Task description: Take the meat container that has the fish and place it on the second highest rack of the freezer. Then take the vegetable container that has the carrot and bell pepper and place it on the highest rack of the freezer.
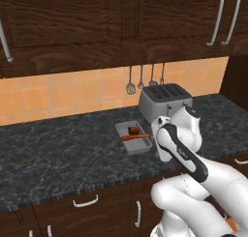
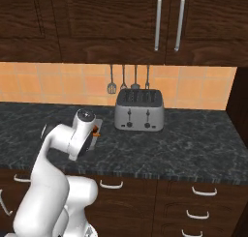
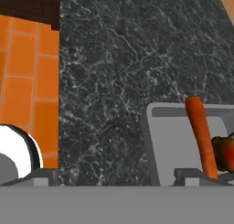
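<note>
Grey vegetable container, carrot and bell pepper at three o'clock in hand view: gripper, jaws spread wide, should centre over one wall before closing.

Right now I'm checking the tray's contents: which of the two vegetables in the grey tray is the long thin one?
The bright orange tapered carrot, lying stretched across the grey rectangular tray. The red-orange bell pepper beside it is short and rounded.

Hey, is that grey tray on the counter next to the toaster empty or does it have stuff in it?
Not empty. The grey tray holds a carrot lying across it and a bell pepper beside it, also seen in the hand view.
</note>
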